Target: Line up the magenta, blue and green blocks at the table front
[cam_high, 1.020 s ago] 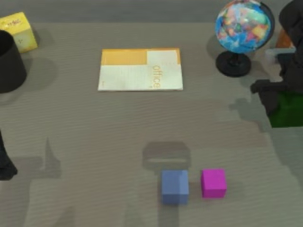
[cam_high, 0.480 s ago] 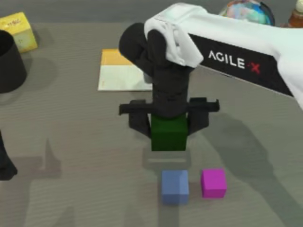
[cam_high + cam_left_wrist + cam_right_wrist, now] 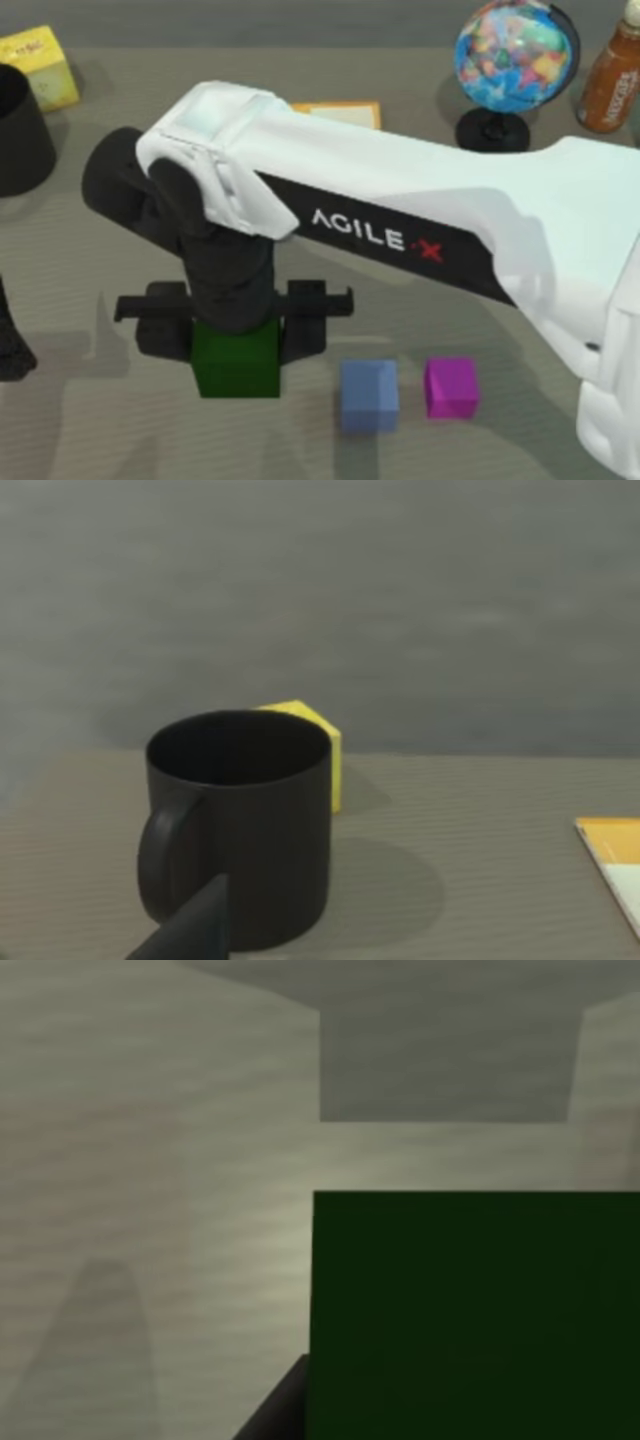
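Reaching across the bench [image 3: 100,250], the right pincer [image 3: 235,335] grips the green block [image 3: 237,368] at the front, left of the blue block [image 3: 368,396] and magenta block [image 3: 450,388].

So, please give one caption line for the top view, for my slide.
Right gripper carries the green block at the table front, left of the blue block and magenta block.

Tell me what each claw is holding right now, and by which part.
The right claw grips the green block by its two opposite side faces, near the top. The left claw, parked at the table's left edge, holds nothing visible.
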